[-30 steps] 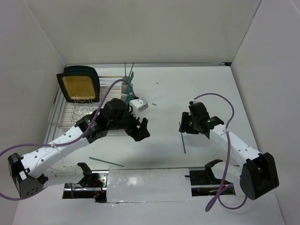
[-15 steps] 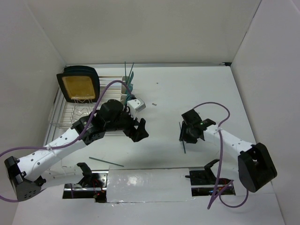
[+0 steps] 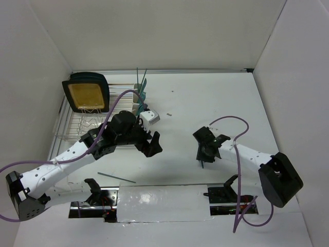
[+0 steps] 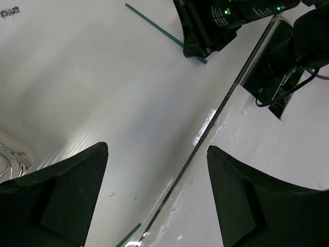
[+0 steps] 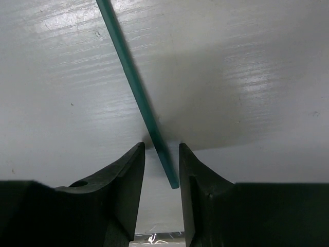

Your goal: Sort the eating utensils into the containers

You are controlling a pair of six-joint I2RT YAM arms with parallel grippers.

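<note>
A slim teal utensil (image 5: 134,85) lies flat on the white table, also seen in the top view (image 3: 202,161) and the left wrist view (image 4: 154,24). My right gripper (image 5: 161,175) is low over its near end; its jaws stand narrowly apart on either side of the handle, with a small gap each side. It also shows in the top view (image 3: 202,153). My left gripper (image 3: 152,143) is open and empty above the table's middle (image 4: 157,200). A second teal utensil (image 3: 116,177) lies near the front left. The cream containers (image 3: 139,107) hold several upright teal utensils (image 3: 141,82).
A wire dish rack (image 3: 77,126) stands at the left with a tan-and-black board (image 3: 86,95) leaning in it. A shiny taped strip (image 3: 162,201) runs along the near table edge. Purple cables loop off both arms. White walls close in on three sides.
My right gripper has moved toward the near edge, coming down over the teal utensil. The left arm has shifted only slightly.
</note>
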